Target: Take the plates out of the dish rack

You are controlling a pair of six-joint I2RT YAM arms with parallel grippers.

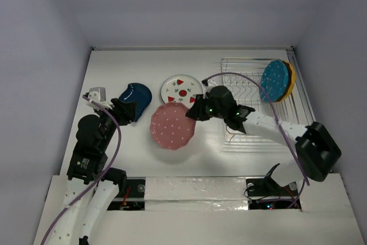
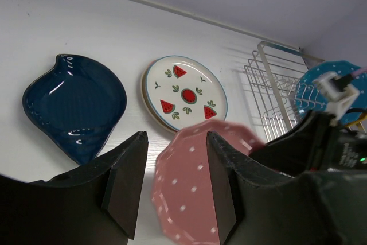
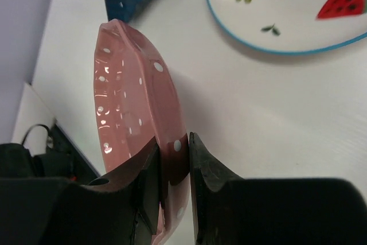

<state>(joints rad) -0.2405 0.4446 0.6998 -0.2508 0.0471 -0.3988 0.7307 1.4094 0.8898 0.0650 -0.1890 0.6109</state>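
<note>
Watermelon plate (image 1: 182,89) lies just beyond pink plate (image 1: 172,125).

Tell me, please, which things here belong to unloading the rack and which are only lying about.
Belong to the job:
- wire dish rack, with bright blue plate and yellow-orange plate in it
- pink dotted plate, gripped by the right gripper
- dark blue plate and watermelon plate, on the table

Only there:
- purple cables
- left gripper, open, holding nothing
</note>
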